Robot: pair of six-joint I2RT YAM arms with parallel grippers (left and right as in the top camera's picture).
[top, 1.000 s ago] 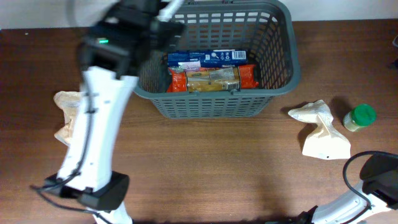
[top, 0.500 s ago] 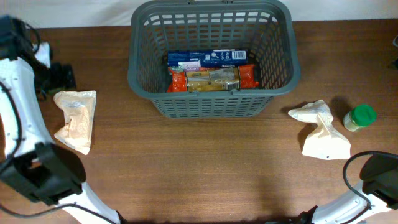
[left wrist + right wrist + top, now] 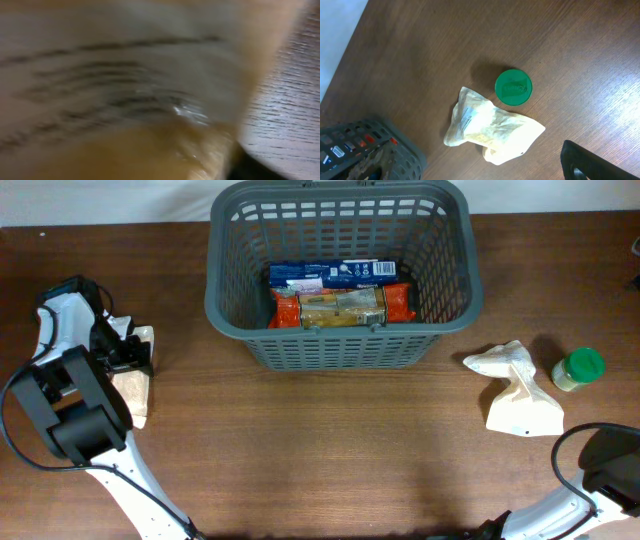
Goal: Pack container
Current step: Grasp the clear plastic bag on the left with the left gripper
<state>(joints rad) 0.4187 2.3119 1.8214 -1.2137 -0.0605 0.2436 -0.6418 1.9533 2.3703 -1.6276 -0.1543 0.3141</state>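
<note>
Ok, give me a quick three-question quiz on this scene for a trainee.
1. True or false: the container is empty.
2. What stands on the table next to the white pouch? A) green-lidded jar B) red mug C) banana
3. Short answer: which pincer is at the tan pouch, left or right?

Key: 1 false, it holds a blue box and an orange pasta pack; 2 A; 3 left.
</note>
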